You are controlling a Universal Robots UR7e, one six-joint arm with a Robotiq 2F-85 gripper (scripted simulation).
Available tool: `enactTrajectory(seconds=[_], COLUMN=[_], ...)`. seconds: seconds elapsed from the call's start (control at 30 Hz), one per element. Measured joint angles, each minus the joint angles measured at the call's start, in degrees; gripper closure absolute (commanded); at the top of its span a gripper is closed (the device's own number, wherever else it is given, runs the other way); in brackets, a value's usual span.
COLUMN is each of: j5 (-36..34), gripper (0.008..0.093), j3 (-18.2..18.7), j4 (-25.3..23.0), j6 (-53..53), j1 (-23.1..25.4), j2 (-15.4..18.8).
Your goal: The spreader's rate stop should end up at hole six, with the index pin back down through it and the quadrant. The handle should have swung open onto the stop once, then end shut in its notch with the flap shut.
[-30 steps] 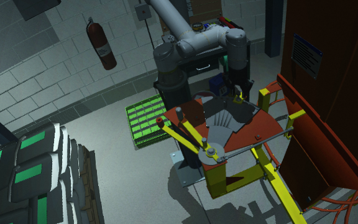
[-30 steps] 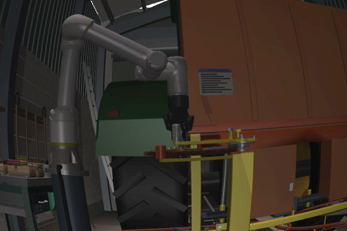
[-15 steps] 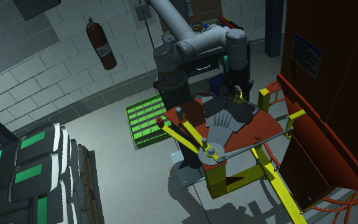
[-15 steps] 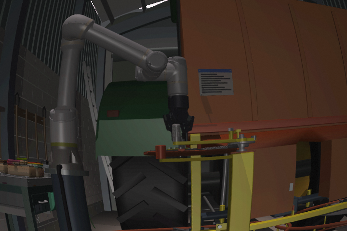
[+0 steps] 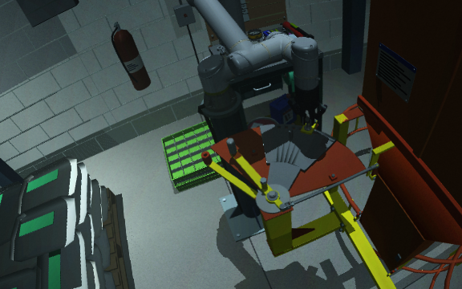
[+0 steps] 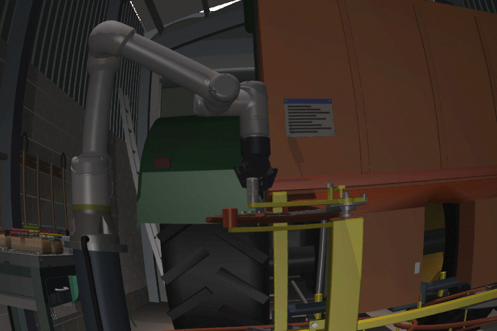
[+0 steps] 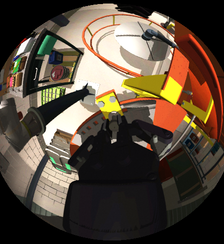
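The index pin is mostly hidden between my fingers; only its grey knob shows, standing upright on the yellow rate stop at the far rim of the orange quadrant. My gripper points straight down over the stop and is clamped on the pin's knob. The yellow handle with its grey grip lies at the quadrant's left side, beside a second yellow arm ending in a red knob. Both run to the grey pivot disc. The flap is not visible.
The orange hopper wall rises right beside my wrist. A tractor tyre stands below the quadrant's edge. A green crate lies on the floor by the arm's base, and stacked sacks sit farther left.
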State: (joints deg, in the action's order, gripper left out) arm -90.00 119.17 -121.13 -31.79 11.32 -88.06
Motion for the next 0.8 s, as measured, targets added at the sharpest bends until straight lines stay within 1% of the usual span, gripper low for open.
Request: enactTrajectory(seconds=[0.2,0.8], j5=[0.0,0.0], gripper=[0.0934,0.0934], j3=[0.0,-0.3], j4=[0.0,0.6], j6=[0.0,0.0], j1=[0.0,0.0], j2=[0.0,-0.3])
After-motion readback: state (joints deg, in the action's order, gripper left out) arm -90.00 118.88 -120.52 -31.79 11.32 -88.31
